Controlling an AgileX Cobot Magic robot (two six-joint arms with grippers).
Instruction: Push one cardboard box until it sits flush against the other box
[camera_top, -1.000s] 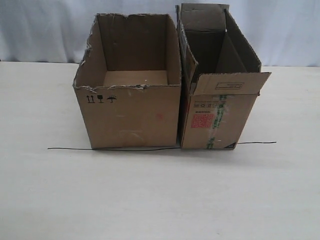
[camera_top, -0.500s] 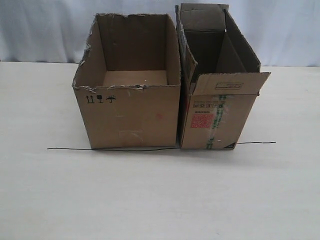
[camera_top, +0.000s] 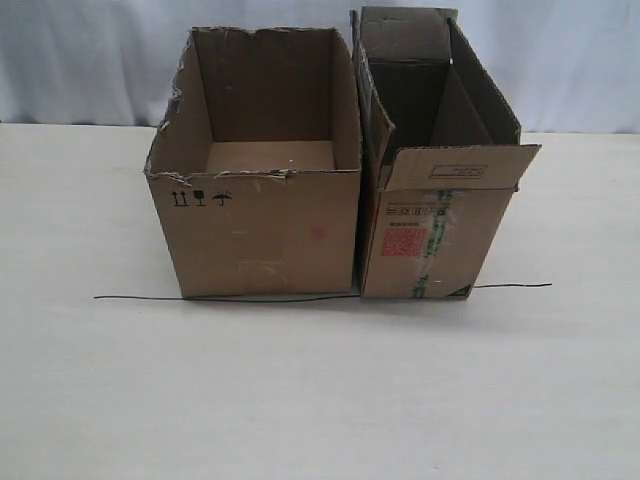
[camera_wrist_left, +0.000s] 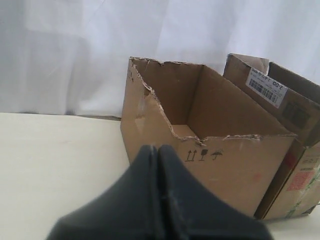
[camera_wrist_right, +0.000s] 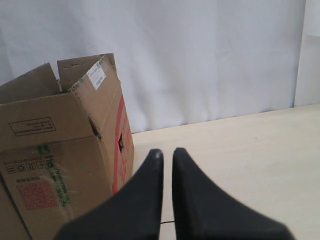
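Note:
The wider cardboard box (camera_top: 265, 235) with a ragged torn rim stands left of centre on the table. Its right side meets the narrower other box (camera_top: 430, 240), which has upright flaps and a red label; no gap shows at their front edges. Neither gripper appears in the exterior view. In the left wrist view my left gripper (camera_wrist_left: 159, 148) is shut and empty, held back from the cardboard box (camera_wrist_left: 235, 165), with the other box (camera_wrist_left: 300, 170) behind it. My right gripper (camera_wrist_right: 167, 151) has only a thin slit between its fingers, holds nothing and hangs beside the other box (camera_wrist_right: 50, 165).
A thin black wire (camera_top: 130, 297) lies on the pale table (camera_top: 320, 400) along the boxes' front edges and sticks out at both ends. A white curtain (camera_top: 90, 60) closes off the back. The wire (camera_wrist_right: 167, 221) also shows below my right gripper.

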